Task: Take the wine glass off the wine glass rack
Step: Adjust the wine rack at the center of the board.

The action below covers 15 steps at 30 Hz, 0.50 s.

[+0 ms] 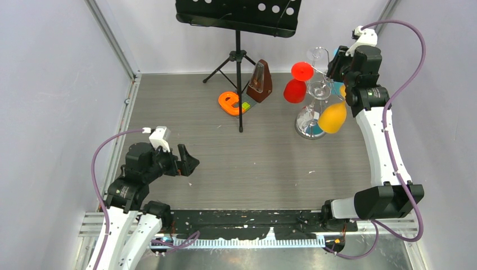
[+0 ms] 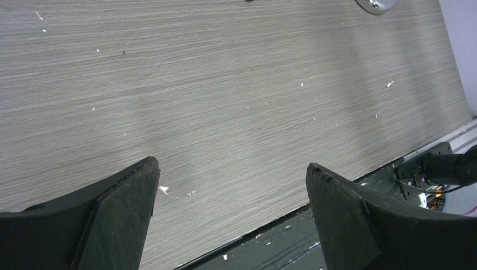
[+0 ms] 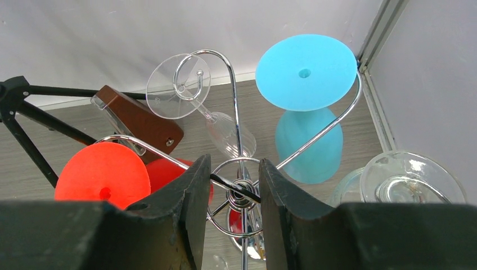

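While wine glass [image 3: 228, 138] hangs foot-up, half-open right end effector [image 3: 233, 163] straddles rack [image 1: 308, 128], grip unclear.

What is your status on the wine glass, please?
Left gripper jaws open, over table. Right gripper jaws astride rack top, grip unclear. Clear glass, red glass, blue glass hang on rack. Music stand apart.
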### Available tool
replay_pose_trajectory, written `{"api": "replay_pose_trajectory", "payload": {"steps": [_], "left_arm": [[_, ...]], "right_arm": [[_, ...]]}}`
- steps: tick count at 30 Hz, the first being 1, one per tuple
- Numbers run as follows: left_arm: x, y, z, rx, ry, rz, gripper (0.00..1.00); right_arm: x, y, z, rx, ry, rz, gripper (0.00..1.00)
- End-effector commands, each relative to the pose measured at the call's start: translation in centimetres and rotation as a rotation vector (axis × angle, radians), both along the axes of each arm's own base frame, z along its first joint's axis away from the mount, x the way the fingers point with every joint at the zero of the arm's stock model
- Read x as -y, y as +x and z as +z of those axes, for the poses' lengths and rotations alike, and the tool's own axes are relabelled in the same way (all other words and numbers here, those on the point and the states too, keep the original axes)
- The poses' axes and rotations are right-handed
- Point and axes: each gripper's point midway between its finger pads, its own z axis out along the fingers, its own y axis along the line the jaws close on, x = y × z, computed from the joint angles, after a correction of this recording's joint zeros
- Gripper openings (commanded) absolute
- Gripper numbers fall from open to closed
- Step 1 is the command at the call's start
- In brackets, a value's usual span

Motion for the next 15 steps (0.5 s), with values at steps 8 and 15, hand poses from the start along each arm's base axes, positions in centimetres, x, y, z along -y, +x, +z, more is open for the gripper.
{"api": "replay_pose_trajectory", "payload": {"steps": [8, 15], "left_arm": [[0.01, 0.40, 0.44, 0.034, 0.008, -0.005, 0.99], [0.02, 0.43, 0.34, 0.028, 0.010, -0.005, 0.99]], "right_arm": [[0.12, 0.00, 2.57, 0.051, 0.182, -0.132, 0.06], [-0.25, 0.28, 2.18, 0.041, 0.159, -0.125, 0.06]]}}
